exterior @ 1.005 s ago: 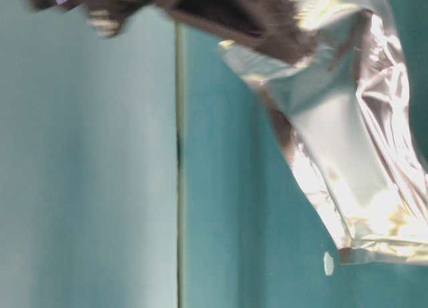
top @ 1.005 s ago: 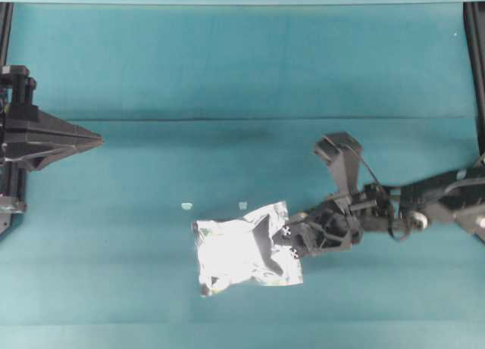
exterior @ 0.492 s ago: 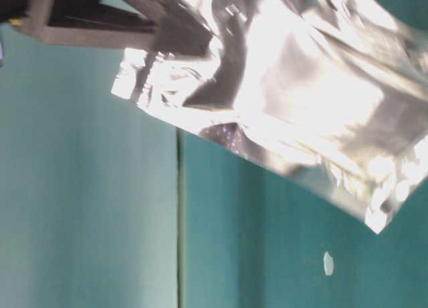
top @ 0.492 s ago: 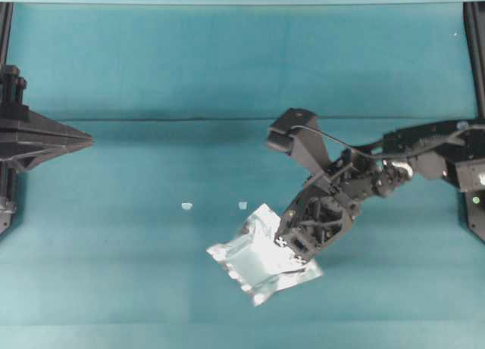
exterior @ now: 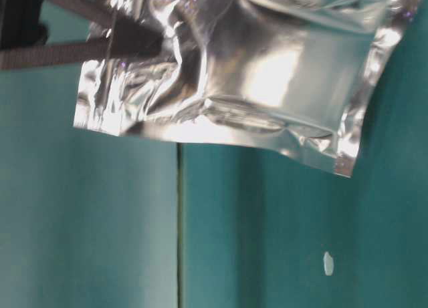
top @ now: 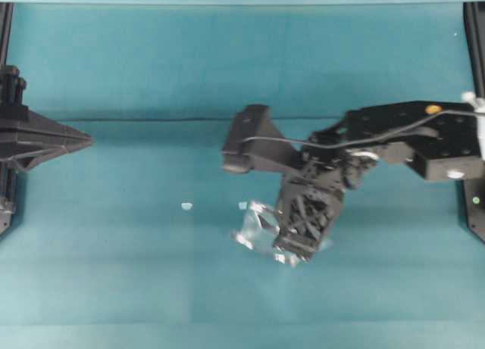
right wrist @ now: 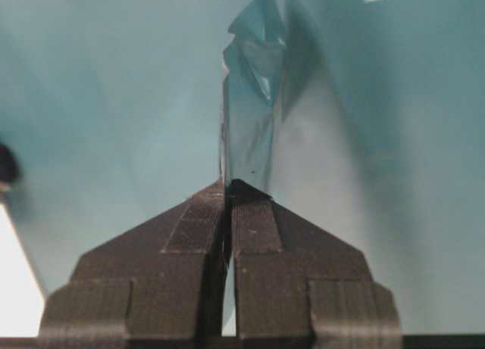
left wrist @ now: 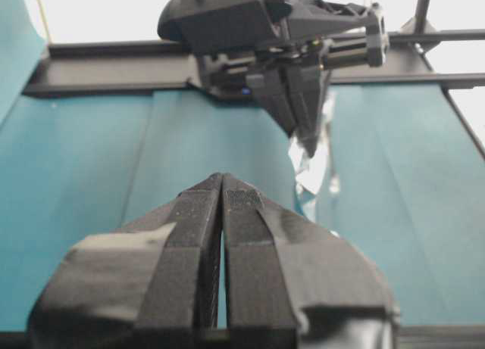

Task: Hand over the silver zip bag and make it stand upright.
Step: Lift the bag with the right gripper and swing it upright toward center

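Observation:
The silver zip bag (top: 256, 229) hangs in the air above the middle of the teal table, crinkled and shiny, seen nearly edge-on from overhead. My right gripper (top: 294, 247) points downward and is shut on one edge of it. At table level the silver zip bag (exterior: 234, 74) fills the top of the view, clear of the cloth, with the dark fingers (exterior: 100, 44) at its left. In the right wrist view the right gripper (right wrist: 227, 186) pinches the silver zip bag (right wrist: 250, 99). My left gripper (top: 76, 141) waits shut and empty at the far left; the left wrist view shows the left gripper (left wrist: 222, 184) facing the silver zip bag (left wrist: 311, 171).
Two tiny white scraps (top: 186, 206) (top: 242, 205) lie on the teal cloth left of the bag; one scrap (exterior: 328, 262) shows at table level. A seam in the cloth (top: 151, 120) runs across the table. Black frame rails (top: 474, 61) stand at both side edges.
My right arm has lifted the bag higher, swung toward the middle and turned the bag from held flat to hanging below the jaws. The left gripper pulled back slightly.

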You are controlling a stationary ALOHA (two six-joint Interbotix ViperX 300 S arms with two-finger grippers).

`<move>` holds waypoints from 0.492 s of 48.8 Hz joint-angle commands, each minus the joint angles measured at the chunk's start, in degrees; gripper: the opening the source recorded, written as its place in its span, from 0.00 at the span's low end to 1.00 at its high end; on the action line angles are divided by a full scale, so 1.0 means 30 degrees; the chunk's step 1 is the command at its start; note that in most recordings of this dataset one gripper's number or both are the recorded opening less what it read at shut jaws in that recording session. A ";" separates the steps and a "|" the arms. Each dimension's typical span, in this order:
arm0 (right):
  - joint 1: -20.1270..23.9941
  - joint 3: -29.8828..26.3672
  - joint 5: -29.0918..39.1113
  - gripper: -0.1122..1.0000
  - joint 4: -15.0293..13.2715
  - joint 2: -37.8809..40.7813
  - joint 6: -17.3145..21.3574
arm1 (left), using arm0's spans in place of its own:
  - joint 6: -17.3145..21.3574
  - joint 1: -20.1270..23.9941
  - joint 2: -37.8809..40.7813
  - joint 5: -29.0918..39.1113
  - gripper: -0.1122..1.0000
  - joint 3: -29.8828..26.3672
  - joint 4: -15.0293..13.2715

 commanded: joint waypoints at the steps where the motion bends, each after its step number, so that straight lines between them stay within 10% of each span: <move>1: 0.0059 -0.1816 0.1436 0.11 -0.0791 0.0469 -0.1084 | -0.0029 -0.0029 0.0088 -0.0088 0.10 -0.0234 0.0059; 24: 0.0059 -0.5332 0.3516 0.11 -0.5186 0.2637 -0.4805 | -0.0088 0.0000 0.0088 0.0791 0.10 -0.0059 0.0059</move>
